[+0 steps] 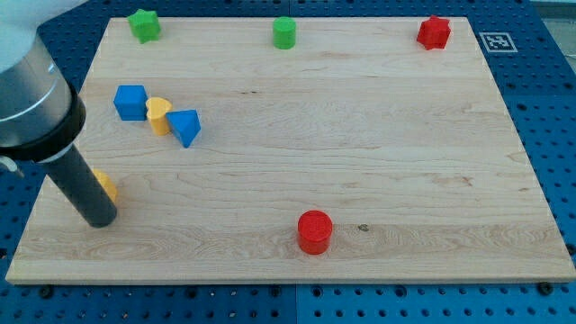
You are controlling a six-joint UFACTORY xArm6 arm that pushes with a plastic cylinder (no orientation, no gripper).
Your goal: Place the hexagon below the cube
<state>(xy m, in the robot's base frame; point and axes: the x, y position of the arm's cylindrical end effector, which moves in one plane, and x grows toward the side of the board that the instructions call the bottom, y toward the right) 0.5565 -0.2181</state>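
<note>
At the view's far left the dark rod comes down from a thick grey arm housing, and my tip [97,219] rests on the pale wooden board [360,153] near its lower left corner. There are no jaws here, only the bare rod, so nothing is clasped or released. A small orange block [107,187] sits touching the rod's right side just above my tip; most of it is hidden behind the rod, so I cannot make out whether it is the hexagon.

Taking the blue cube [130,102] as the landmark: it lies up and to the right of my tip, well apart from it. Up from the cube, near the board's top edge, is a green star-like block [143,24]. Touching the cube's right side is a yellow rounded block [158,115], and touching that in turn, a little lower right, is a blue triangular block [184,127].

Farther right of the cube, at the top edge, stands a green cylinder [284,32]. Far to the cube's lower right, near the bottom edge, is a red cylinder [315,231]. Farthest right of the cube, in the top right corner, is a red block [434,31] of angular outline whose exact shape I cannot tell.
</note>
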